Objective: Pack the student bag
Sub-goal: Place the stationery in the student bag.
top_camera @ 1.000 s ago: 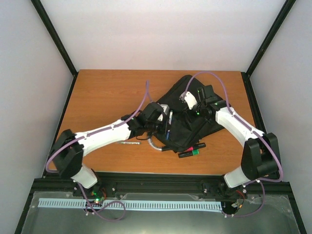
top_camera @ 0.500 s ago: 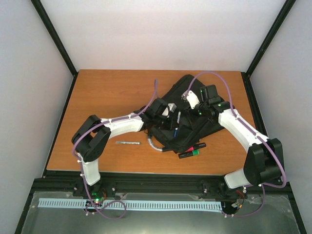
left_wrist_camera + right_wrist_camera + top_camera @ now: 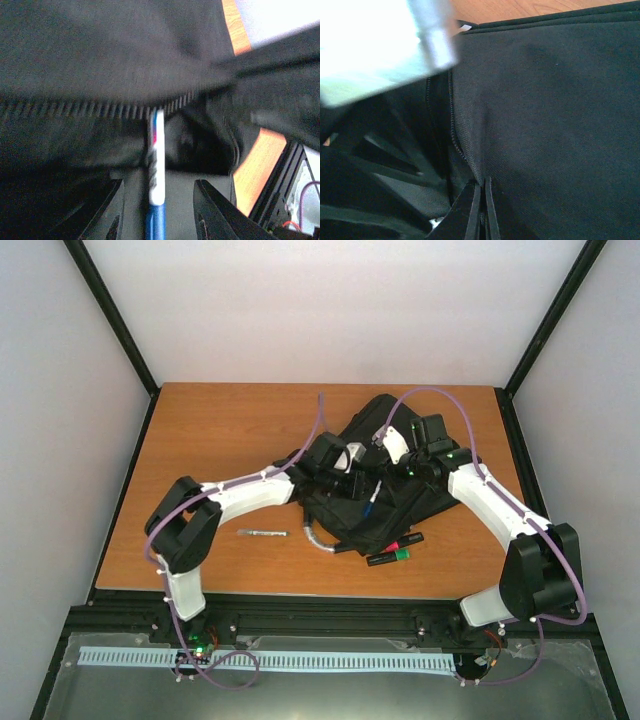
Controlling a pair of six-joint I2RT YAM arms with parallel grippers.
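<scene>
The student bag (image 3: 400,502) lies black and soft at the table's right centre, its zip mouth held open. My right gripper (image 3: 384,438) is shut on the fabric edge beside the zip (image 3: 481,200). My left gripper (image 3: 356,476) hangs over the opening with its jaws apart. A white and blue pen (image 3: 156,165) stands loose between the left fingers (image 3: 212,212), its tip under the zip teeth and a gap on each side. The top view shows this pen (image 3: 372,502) lying in the bag's mouth.
A pink and a green marker (image 3: 395,548) lie at the bag's near edge. A thin silver pen (image 3: 262,533) rests on the wood to the left. The grey loop handle (image 3: 315,538) curls off the bag's near left corner. Black frame rails border the table.
My left arm reached further right over the bag, then its jaws opened and let go of the white and blue pen, which slid toward the opening. The right gripper kept its hold.
</scene>
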